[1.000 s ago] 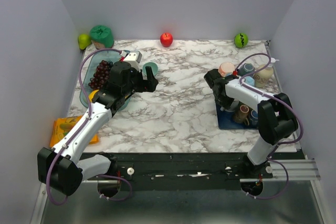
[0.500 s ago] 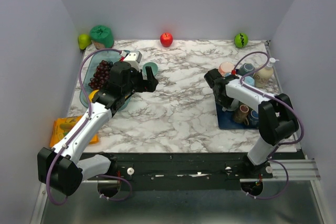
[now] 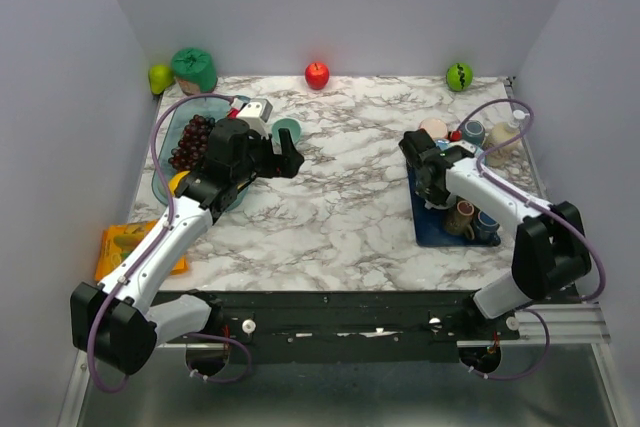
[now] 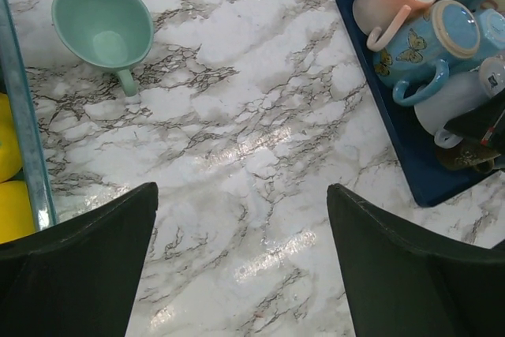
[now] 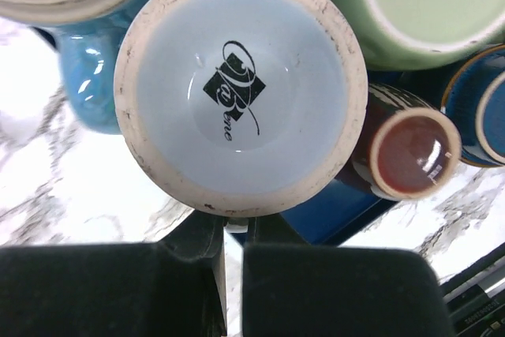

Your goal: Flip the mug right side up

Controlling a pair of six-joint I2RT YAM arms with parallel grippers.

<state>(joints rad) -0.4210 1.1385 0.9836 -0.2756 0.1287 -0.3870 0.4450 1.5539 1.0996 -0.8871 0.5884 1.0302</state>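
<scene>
Marble table, right fingers on inverted mug

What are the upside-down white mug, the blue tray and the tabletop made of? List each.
The mug looks glazed ceramic: glossy pale base with printed logo, rough unglazed foot ring. The tray is probably plastic: dark blue, dull, thin edge. The tabletop is marble-patterned and shiny with glare; stone or laminate, cannot tell.
</scene>
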